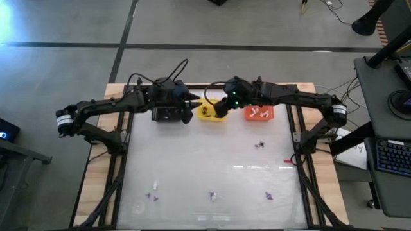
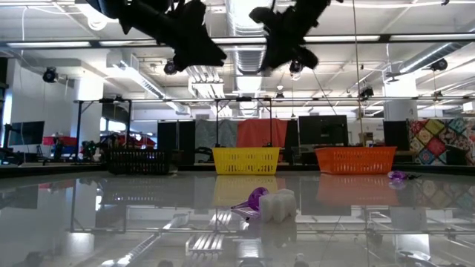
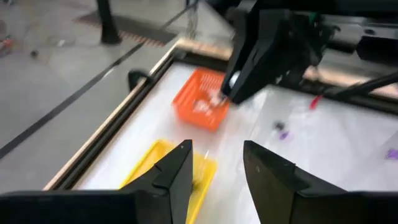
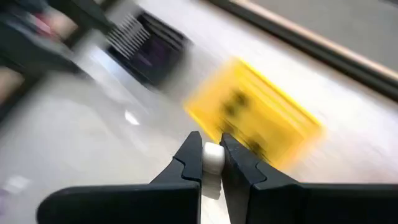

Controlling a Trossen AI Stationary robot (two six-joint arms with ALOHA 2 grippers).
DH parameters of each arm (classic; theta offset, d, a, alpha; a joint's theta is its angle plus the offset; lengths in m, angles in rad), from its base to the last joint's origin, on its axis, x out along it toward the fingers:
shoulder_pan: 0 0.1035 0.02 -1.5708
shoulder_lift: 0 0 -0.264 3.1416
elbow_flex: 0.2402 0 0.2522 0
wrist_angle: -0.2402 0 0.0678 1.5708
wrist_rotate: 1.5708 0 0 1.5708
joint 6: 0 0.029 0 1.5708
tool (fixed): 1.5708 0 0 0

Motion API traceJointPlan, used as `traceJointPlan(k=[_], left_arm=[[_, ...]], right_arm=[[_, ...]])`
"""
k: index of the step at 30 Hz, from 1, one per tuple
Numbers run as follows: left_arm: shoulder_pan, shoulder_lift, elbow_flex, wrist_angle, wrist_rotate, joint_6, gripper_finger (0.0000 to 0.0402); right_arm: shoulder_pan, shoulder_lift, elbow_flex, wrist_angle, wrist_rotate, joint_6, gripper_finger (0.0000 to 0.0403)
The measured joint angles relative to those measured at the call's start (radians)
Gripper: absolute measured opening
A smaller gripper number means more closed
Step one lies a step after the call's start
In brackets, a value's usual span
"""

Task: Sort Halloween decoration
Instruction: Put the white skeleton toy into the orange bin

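Note:
Three baskets stand in a row at the table's far edge: black point(image 1: 170, 113), yellow point(image 1: 212, 113) and orange point(image 1: 258, 113). My right gripper point(image 4: 212, 155) hangs above the table beside the yellow basket point(image 4: 255, 118), shut on a small white trinket point(image 4: 213, 157). My left gripper point(image 3: 217, 165) is open and holds nothing, high between the black and yellow baskets point(image 3: 168, 171). Several tiny purple and white trinkets lie on the table, among them ones at the middle right point(image 1: 259, 144), near left point(image 1: 154, 190) and near middle point(image 1: 212, 196). My right gripper pinches the white trinket's two sides point(image 4: 214, 149) between its two fingers, right at their free ends. The fingers slant down from the table's right. The trinket is lifted clear of the table.
The orange basket point(image 3: 202, 102) holds some pale pieces. A small red thing point(image 1: 287, 162) lies near the right rail. In the low view a purple and white trinket pair point(image 2: 267, 202) lies mid-table and a purple one point(image 2: 397, 176) lies by the orange basket point(image 2: 355, 159).

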Motion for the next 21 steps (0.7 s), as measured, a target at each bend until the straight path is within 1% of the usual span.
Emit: traceJointPlan(k=[6,10,15,21], left_arm=[[0.003,-0.007,0.0,-0.117,-0.021,0.0,0.0126],[0.003,-0.008,0.0,-0.159,-0.021,0.0,0.0126],[0.005,-0.008,0.0,-0.197,-0.028,0.0,0.0126],[0.008,-0.008,0.0,-0.22,-0.03,0.008,0.0126]], right_arm=[[-0.077,0.0,0.0,-0.295,0.032,-0.069,0.0016],[-0.143,0.0,-0.013,-0.406,0.035,-0.12,0.0016],[-0.219,0.002,-0.051,-0.484,0.034,-0.183,0.0016],[-0.284,0.003,-0.135,-0.485,0.023,-0.245,0.002]])
